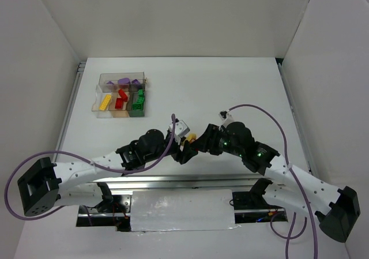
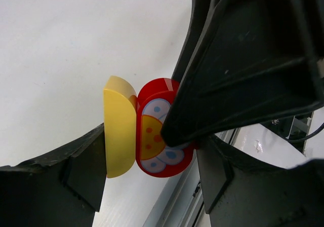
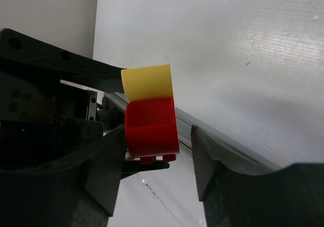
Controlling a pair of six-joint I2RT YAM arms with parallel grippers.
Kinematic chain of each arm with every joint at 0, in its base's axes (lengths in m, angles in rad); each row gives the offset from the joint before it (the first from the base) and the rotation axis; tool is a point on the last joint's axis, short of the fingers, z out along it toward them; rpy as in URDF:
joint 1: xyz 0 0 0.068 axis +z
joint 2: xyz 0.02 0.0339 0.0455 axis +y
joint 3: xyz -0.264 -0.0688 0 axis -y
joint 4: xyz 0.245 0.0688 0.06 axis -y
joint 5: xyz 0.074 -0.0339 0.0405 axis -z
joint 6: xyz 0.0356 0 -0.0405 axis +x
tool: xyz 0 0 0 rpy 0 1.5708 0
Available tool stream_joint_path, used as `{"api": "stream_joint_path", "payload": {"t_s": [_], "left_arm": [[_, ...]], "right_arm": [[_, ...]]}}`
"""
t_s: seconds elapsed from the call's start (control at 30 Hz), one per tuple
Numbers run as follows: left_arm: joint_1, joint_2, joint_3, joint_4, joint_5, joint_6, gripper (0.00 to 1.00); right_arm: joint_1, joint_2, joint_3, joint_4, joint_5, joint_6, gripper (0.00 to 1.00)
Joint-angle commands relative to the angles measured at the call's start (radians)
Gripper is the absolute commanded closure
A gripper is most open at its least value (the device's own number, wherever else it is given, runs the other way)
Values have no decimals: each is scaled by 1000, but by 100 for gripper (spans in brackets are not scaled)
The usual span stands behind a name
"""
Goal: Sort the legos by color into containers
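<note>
Over the white counter, the left gripper pinches a yellow-and-red lego pair between wide-set fingers. The right gripper brackets it, well open, one finger touching red. The clear box sits well apart, far-left.

top view — the joined yellow and red plastic lego shows only as a yellow speck; what touches it is too small to tell. in the clear plastic rectangular box, the coloured legos are too small to count or to tell by shape.

left wrist view: a finger of the right gripper covers the right part of the red half's printed face. the fingers of the left gripper are cut off by the bottom edge.

right wrist view: the red half's lower edge is in plain view in front of black gripper parts — both near fingers run out at the bottom edge.
</note>
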State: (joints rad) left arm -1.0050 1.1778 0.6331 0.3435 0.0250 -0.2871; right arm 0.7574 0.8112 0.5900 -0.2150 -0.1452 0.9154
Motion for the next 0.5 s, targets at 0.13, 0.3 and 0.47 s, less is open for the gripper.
{"api": "stream_joint_path", "payload": {"t_s": [0.13,0.3,0.47], "left_arm": [[-4,-53,56,35,-5,28,76],[-4,-93,40,38,-11,13,1],[-4,-92,212,-319,-131,-50,1]], "right_arm": [[46,26,7,101,-10,-18,63],[45,-13,-35,207,-10,-78,100],[-30,-52,-47,171,47,-211,100]]}}
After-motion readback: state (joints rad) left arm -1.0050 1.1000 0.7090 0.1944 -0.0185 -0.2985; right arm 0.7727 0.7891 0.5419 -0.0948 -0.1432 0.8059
